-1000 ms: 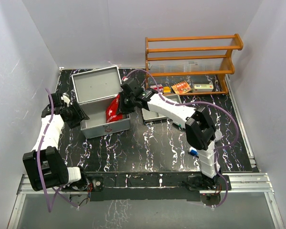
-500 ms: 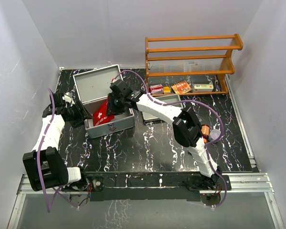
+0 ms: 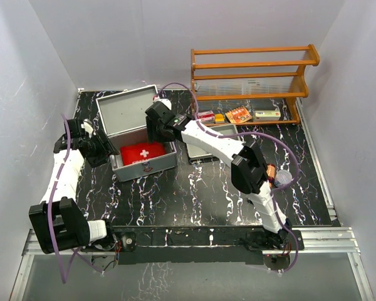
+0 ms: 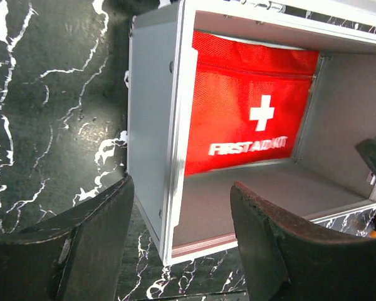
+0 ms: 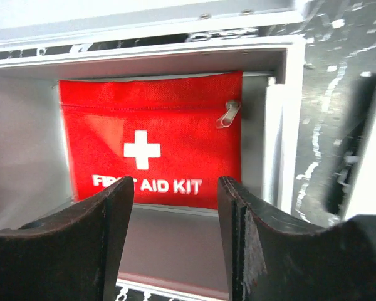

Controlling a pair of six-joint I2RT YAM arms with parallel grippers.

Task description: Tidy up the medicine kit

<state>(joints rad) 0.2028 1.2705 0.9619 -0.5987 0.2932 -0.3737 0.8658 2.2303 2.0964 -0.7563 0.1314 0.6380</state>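
Note:
The medicine kit is an open silver metal case (image 3: 166, 164) with its lid (image 3: 125, 111) standing back. A red first aid pouch (image 3: 142, 152) with a white cross lies flat inside it and also shows in the right wrist view (image 5: 150, 147) and the left wrist view (image 4: 250, 116). My right gripper (image 3: 152, 133) hangs open over the case's far right part, with nothing between its fingers (image 5: 175, 207). My left gripper (image 3: 106, 150) is open at the case's left end (image 4: 151, 125), its fingers (image 4: 100, 238) on either side of that wall and not touching it.
A wooden rack (image 3: 250, 75) stands at the back right, with small boxes (image 3: 239, 114) on its bottom shelf. A grey tray (image 3: 208, 152) lies behind the right arm. An orange bottle (image 3: 271, 170) and a clear cup (image 3: 283, 178) sit near the right arm's elbow.
My right gripper has opened and let go of the red pouch, which has dropped from tilted to flat in the case. The case has shifted slightly right. My left gripper has widened a little.

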